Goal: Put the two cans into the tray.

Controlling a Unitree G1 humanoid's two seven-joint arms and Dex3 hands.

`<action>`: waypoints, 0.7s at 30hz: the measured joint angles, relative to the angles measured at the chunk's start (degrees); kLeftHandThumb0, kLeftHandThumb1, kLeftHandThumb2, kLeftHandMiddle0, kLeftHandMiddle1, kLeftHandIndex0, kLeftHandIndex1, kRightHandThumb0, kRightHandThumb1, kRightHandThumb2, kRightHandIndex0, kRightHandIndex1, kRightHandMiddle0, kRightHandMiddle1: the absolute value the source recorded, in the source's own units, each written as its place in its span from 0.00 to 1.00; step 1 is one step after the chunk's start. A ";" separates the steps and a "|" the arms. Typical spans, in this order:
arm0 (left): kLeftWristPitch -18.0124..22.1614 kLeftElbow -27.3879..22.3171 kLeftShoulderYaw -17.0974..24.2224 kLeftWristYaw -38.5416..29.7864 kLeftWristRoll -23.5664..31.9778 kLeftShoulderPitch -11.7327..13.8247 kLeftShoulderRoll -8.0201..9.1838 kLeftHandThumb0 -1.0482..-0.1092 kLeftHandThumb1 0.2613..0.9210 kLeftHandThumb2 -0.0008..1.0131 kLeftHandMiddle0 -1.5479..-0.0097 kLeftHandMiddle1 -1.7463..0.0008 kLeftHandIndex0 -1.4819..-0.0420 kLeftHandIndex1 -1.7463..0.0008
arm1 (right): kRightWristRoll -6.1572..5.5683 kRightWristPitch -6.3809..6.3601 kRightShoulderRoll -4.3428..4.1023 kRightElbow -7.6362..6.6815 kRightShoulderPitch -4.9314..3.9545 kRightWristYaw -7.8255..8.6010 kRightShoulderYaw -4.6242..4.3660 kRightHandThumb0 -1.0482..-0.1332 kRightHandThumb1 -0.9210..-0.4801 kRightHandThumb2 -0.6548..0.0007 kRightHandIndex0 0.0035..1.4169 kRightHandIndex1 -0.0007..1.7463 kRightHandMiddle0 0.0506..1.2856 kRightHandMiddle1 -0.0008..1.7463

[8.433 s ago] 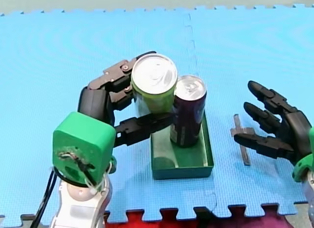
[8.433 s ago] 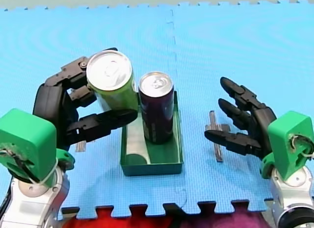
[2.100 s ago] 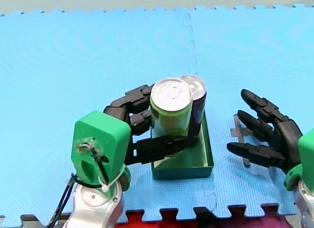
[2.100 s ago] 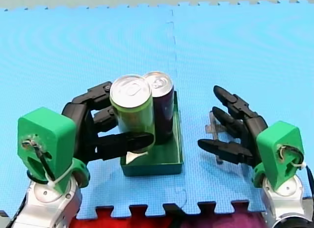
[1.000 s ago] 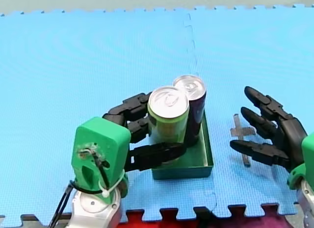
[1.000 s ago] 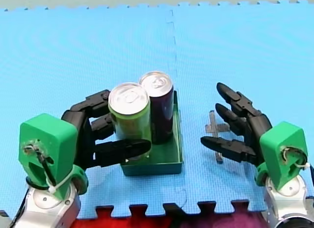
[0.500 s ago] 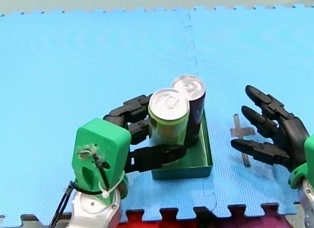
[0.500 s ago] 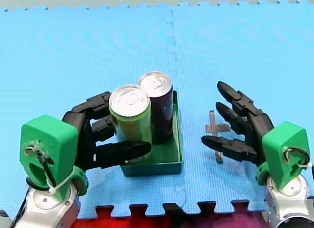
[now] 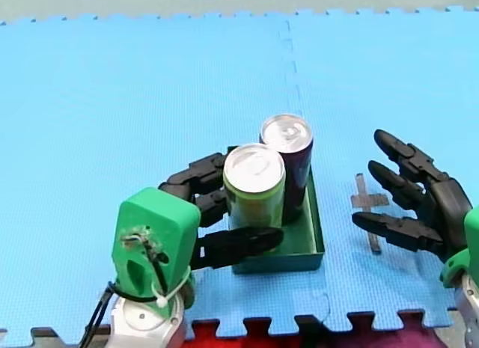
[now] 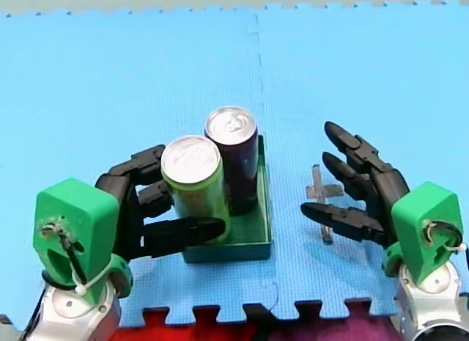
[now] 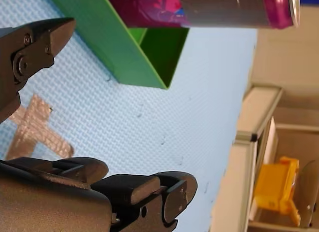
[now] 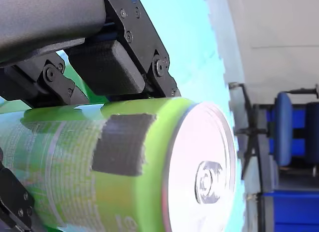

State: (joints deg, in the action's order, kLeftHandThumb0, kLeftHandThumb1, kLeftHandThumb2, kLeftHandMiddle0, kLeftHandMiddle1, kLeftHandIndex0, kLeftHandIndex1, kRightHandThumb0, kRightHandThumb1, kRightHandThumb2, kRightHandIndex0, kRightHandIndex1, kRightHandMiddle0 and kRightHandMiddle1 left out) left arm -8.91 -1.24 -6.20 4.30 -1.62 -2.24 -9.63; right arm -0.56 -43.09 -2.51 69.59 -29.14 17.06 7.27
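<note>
My left hand (image 9: pixel 203 206) has its fingers wrapped round the green can (image 9: pixel 254 185), which is upright with its bottom still above the green tray (image 9: pixel 318 239) (near-left part). The purple can (image 9: pixel 287 159) stands in the tray just behind it. My right hand (image 9: pixel 419 206) holds nothing and is off to the tray's right, over a tape cross (image 9: pixel 362 191) on the blue mat (image 9: pixel 112 101).

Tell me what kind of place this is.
Probably a robotics lab or test room: blue interlocking foam mats as the work surface, a grey tape cross marking a spot, and pale shelving holding a yellow box beyond.
</note>
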 measured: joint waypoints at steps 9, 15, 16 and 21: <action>1.45 1.93 0.35 0.07 -0.03 -0.37 0.13 0.69 0.71 0.00 0.11 1.00 0.13 1.00 | -0.07 -0.28 0.24 -0.06 0.08 -0.08 -0.11 0.32 0.57 1.00 0.28 0.00 0.25 0.00; 1.87 2.03 0.31 0.15 -0.22 -0.37 0.14 0.69 0.71 0.00 0.11 1.00 0.13 1.00 | -0.37 -0.42 0.39 0.01 0.15 0.20 -0.04 0.33 0.57 1.00 0.28 0.00 0.25 0.00; 2.10 2.14 0.30 0.18 -0.25 -0.36 0.13 0.69 0.71 0.00 0.11 1.00 0.13 1.00 | -0.39 -0.43 0.42 0.03 0.16 0.25 -0.02 0.33 0.57 1.00 0.28 0.00 0.25 0.00; 3.15 2.89 0.32 0.21 -0.26 -0.30 0.08 0.69 0.71 0.00 0.11 1.00 0.13 1.00 | -0.40 -0.63 0.58 0.08 0.27 0.28 -0.01 0.33 0.57 1.00 0.28 0.00 0.25 0.00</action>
State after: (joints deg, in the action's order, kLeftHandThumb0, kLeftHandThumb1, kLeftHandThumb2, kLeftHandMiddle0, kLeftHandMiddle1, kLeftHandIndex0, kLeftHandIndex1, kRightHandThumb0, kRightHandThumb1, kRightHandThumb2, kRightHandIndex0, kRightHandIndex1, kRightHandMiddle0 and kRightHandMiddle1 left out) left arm -5.77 1.65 -5.89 4.50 -1.88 -2.54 -9.55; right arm -0.96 -43.71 -1.93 69.67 -28.86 17.33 7.27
